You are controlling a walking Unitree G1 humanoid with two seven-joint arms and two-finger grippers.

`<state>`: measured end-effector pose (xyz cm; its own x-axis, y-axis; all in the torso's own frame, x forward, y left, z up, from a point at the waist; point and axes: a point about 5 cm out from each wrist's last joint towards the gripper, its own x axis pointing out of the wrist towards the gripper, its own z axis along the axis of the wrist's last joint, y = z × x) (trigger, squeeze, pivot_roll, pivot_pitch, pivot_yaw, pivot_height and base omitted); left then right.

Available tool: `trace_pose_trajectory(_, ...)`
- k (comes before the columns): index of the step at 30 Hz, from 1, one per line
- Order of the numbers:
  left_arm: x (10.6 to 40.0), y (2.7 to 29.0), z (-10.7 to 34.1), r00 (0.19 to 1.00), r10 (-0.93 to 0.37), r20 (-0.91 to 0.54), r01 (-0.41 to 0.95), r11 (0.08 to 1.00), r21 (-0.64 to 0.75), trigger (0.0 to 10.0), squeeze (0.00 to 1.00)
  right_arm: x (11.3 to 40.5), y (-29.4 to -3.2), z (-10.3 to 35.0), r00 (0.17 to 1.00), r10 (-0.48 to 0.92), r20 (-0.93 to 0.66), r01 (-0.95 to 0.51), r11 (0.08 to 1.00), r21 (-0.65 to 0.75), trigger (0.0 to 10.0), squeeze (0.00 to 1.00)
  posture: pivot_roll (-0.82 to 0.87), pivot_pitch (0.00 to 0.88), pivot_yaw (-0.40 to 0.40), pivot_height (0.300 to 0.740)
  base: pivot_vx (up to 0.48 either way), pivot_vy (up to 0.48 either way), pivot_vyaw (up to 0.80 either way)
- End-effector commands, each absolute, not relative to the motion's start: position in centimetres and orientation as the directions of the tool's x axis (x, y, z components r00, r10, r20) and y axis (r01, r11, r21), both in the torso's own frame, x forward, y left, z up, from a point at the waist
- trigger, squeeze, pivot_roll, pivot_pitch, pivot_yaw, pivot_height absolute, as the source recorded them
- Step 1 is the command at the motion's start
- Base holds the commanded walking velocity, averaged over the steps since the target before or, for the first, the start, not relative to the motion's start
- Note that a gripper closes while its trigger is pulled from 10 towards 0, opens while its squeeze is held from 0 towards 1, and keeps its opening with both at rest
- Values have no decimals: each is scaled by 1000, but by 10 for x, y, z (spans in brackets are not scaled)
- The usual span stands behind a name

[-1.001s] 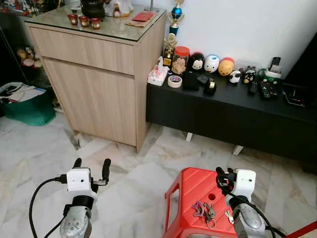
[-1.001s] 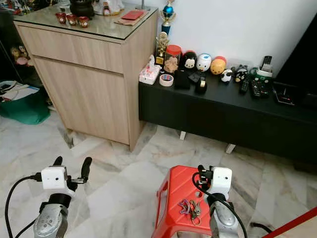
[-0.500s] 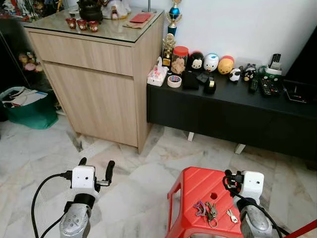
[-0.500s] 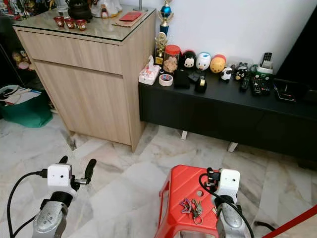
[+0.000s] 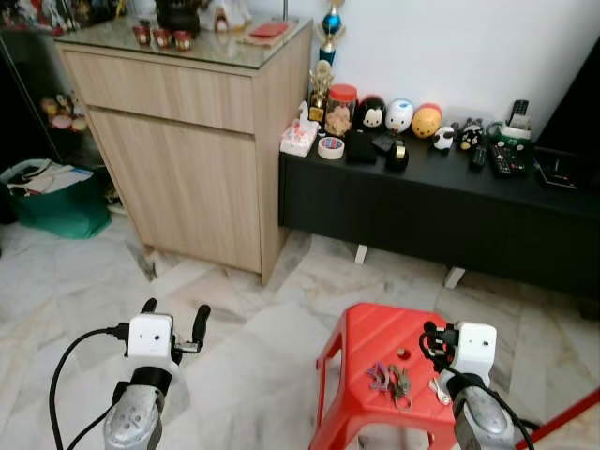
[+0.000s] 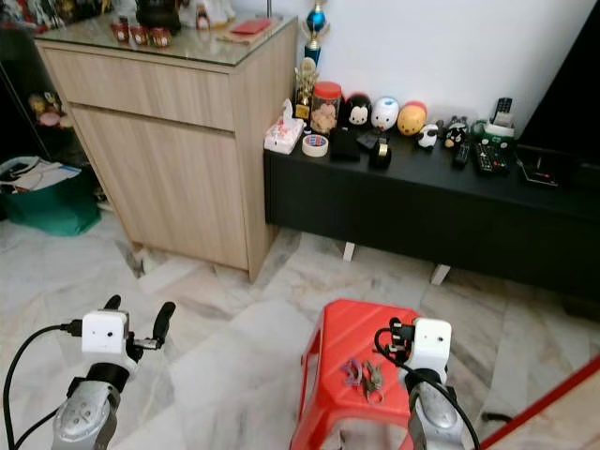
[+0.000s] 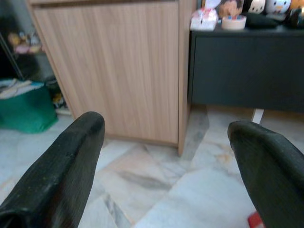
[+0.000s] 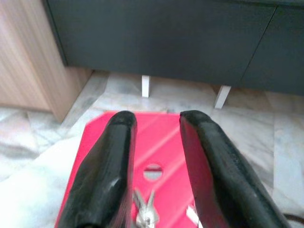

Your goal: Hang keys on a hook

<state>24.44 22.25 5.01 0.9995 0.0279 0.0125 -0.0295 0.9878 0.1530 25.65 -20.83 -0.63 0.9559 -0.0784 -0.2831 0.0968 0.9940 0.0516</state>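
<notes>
Bunch of keys (image 5: pixel 391 382) lying flat on top of a red plastic stool (image 5: pixel 361 349), at about 5 o'clock in the head view. Right pincer (image 8: pixel 156 124) poised just above the stool seat, fingers a little apart with a narrow gap, gripping nothing, keys seen between them near the seat's round hole. Left pincer (image 5: pixel 174 315) at 7 o'clock, above the marble floor (image 5: pixel 244 356), fingers spread wide and empty. Wooden cabinet (image 5: pixel 187 159) at 10 o'clock against the white wall. Low black desk (image 5: pixel 441 206) at 2 o'clock, lined with small figurines and remote controls. Green bag (image 5: pixel 56 199) at 9 o'clock on the floor.
</notes>
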Motion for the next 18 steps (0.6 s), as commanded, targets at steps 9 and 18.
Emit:
trace_pose_trajectory(9, 244, 235, 47, 998, 53, -15, -50, 986, 162, 10000, 0, 260, -209, -2, 959, -79, -272, 98, 994, 57, 10000, 0, 66, 0, -86, 637, 0, 0, 0)
trace_pose_trajectory(18, 246, 234, 45, 999, 44, -28, -39, 988, 152, 10000, 0, 261, -205, -3, 960, -62, -273, 85, 994, 73, 10000, 0, 64, 0, -81, 637, 0, 0, 0)
